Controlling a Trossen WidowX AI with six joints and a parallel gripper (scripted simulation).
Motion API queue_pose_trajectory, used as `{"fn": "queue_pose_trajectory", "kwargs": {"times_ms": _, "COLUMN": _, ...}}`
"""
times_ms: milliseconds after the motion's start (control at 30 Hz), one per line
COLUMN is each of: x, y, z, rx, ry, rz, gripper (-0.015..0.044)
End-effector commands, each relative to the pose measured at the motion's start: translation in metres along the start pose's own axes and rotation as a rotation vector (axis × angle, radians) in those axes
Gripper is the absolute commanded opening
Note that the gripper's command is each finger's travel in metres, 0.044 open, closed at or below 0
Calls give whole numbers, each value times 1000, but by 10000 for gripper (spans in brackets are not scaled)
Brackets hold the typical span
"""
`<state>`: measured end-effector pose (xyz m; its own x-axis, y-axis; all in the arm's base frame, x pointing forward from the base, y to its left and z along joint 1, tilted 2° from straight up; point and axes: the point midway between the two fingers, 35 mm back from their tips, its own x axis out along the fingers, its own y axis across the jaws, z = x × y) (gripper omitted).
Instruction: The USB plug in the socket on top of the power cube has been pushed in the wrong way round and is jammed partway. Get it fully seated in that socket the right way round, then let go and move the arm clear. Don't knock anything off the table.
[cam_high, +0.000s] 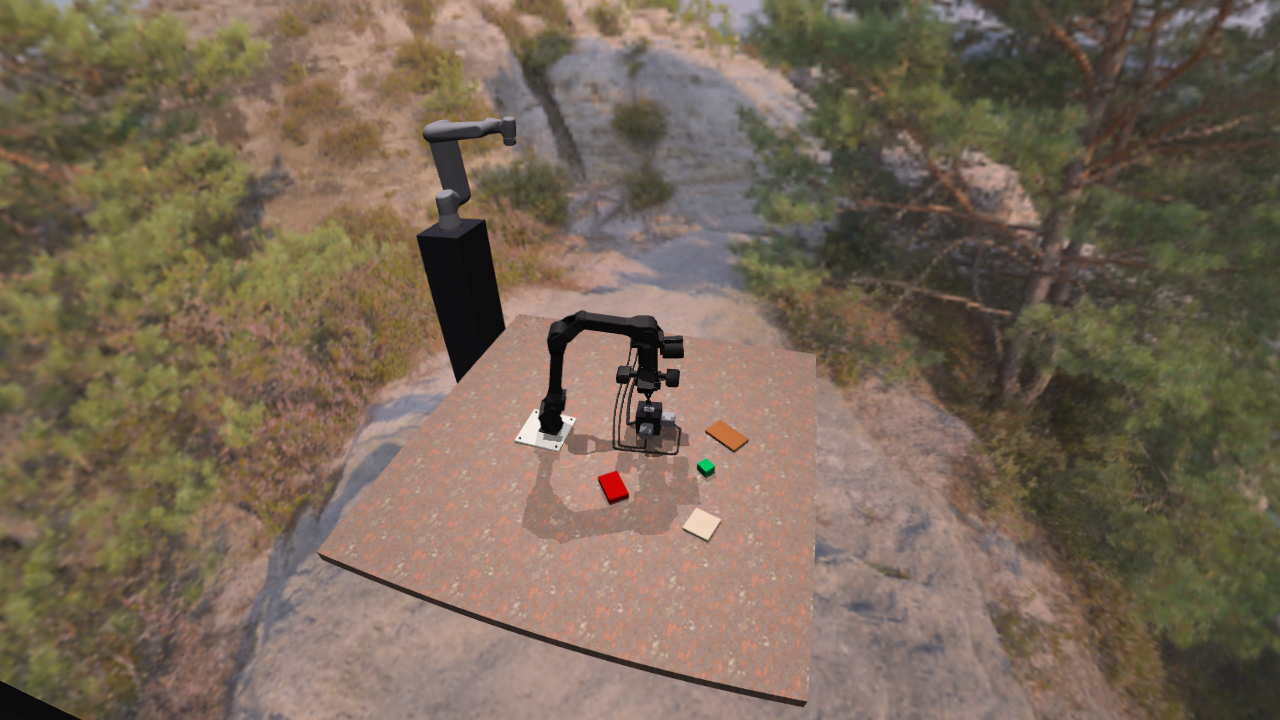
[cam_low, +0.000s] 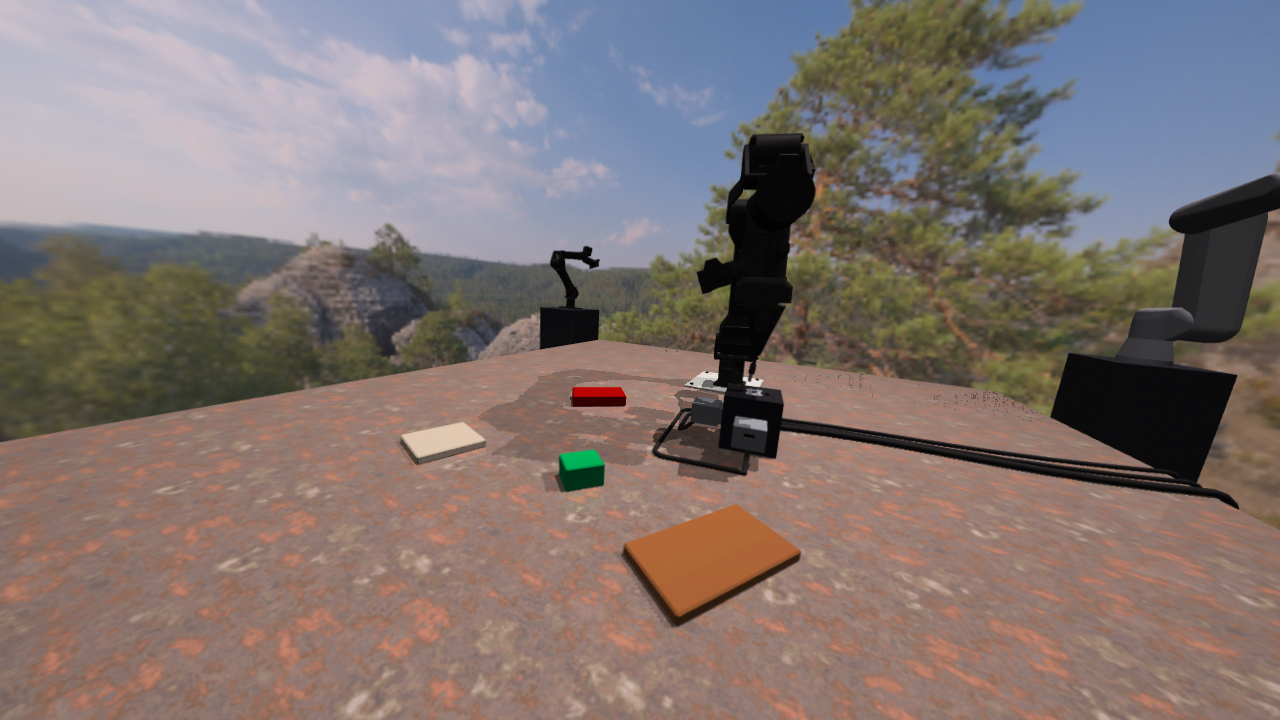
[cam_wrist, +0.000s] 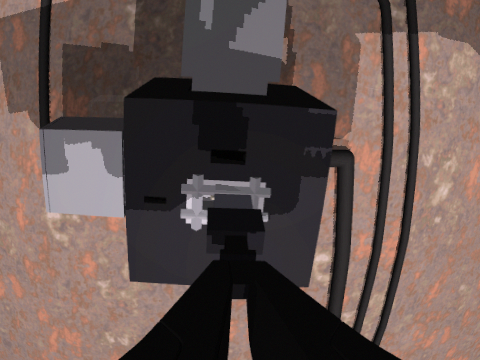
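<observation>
From my wrist view, the gripper (cam_high: 648, 395) (cam_low: 752, 365) (cam_wrist: 238, 276) is closed on the dark USB plug (cam_wrist: 235, 227), which stands over the bright-rimmed socket (cam_wrist: 226, 190) on top of the power cube (cam_high: 648, 417) (cam_low: 752, 417) (cam_wrist: 155, 250). The plug and fingertips mask part of the rim; I can't make out the plug's depth or which way round it is.

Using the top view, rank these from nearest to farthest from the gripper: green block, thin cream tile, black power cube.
1. Black power cube: directly below the gripper.
2. Small green block: toward that view's lower right.
3. Thin, flat cream tile: farther down, beyond the green block.
</observation>
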<state>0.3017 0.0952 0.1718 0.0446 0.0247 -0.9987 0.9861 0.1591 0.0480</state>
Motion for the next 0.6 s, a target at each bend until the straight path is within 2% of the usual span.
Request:
{"fn": "queue_pose_trajectory", "kwargs": {"times_ms": 0, "x": 0, "y": 0, "z": -1, "rx": 2, "ry": 8, "rz": 2, "gripper": 0}}
{"fn": "queue_pose_trajectory", "kwargs": {"times_ms": 567, "x": 2, "y": 1, "z": -2, "rx": 5, "ry": 19, "rz": 2, "gripper": 0}}
